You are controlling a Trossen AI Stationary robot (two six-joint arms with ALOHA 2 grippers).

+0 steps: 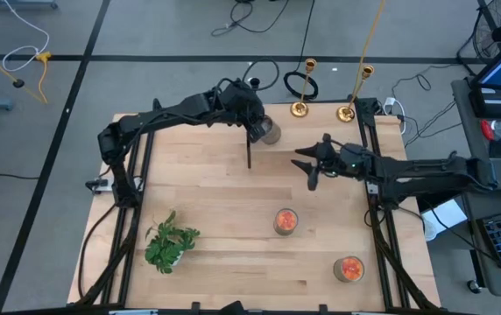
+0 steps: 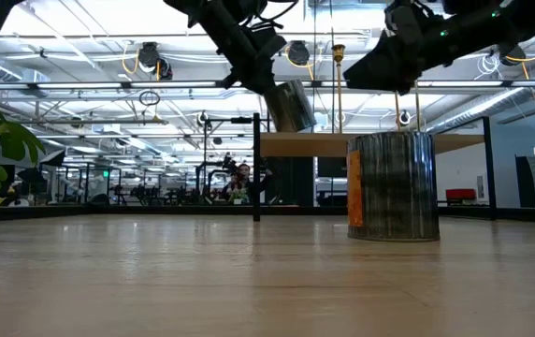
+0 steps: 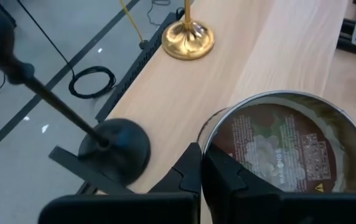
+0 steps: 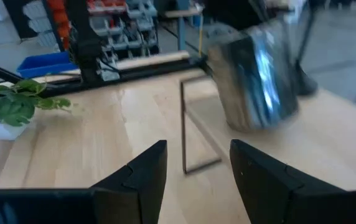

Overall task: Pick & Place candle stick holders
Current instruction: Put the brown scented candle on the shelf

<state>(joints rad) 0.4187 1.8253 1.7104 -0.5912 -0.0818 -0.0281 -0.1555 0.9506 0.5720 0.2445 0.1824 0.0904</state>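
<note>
Two shiny gold candle stick holders [image 1: 301, 87] [image 1: 356, 92] stand on their round bases at the table's far edge; one base shows in the left wrist view [image 3: 187, 40]. The black holder [image 1: 249, 150] stands upright close beside my left gripper; its thin stem also shows in the low view [image 2: 255, 168] and the left wrist view [image 3: 60, 102]. My left gripper [image 1: 259, 129] is shut on a shiny tin can [image 2: 291, 103]. My right gripper [image 1: 312, 168] is open and empty above the table, right of the black holder [image 4: 183, 124]. My left gripper pinches the tin can's rim [image 3: 210, 134] between its two fingers, one finger [image 3: 187, 174] on the outer side and the other [image 3: 234, 180] over the round labelled face. The can is lifted clear of the table and hangs tilted below the fingers.
Two more tin cans with orange tops stand on the table's near right part [image 1: 285, 220] [image 1: 349, 269]; one stands right of the middle of the low view [image 2: 394, 187]. A green leafy plant [image 1: 170, 243] stands at the near left. Cables lie on the floor beyond the far edge.
</note>
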